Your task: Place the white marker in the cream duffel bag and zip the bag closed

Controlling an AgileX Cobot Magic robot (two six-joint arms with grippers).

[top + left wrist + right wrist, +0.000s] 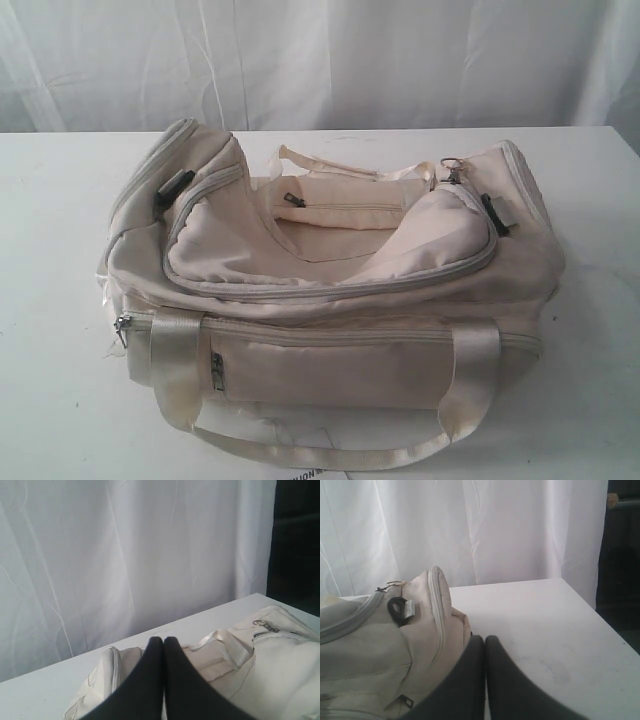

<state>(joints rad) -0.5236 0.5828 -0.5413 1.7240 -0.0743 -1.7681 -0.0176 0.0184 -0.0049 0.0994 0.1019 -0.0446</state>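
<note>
1. Left gripper (163, 640): jaws clenched tip to tip, nothing between them; hangs high off the near side of the bag (280, 665), not touching it
2. Right gripper (484, 639): jaws likewise pressed together and empty; sits beside one end of the bag, above the table (545, 630)
3. White sliver (305, 474): dark print on it, cut off by the near edge of the exterior view, just beyond the near handle (300, 450); possibly the marker, too little shows to tell
4. Marker: not clearly seen in any view; either that sliver or already inside the bag, cannot tell which
5. Bag, main body: lies lengthwise mid-table, slumped, front pocket zipped
6. Top zip (330, 291): open, the bag's mouth gapes; its puller shows at the right end of the opening
7. Progress, as a judgement: if the marker is inside, the zipping is still left; if it is the sliver, everything is left
8. Hidden: deeper part of the bag interior; far side of the flap behind its sag; both arms absent from the exterior view
9. Curtain (300, 60): plain backdrop, nothing on it
</note>
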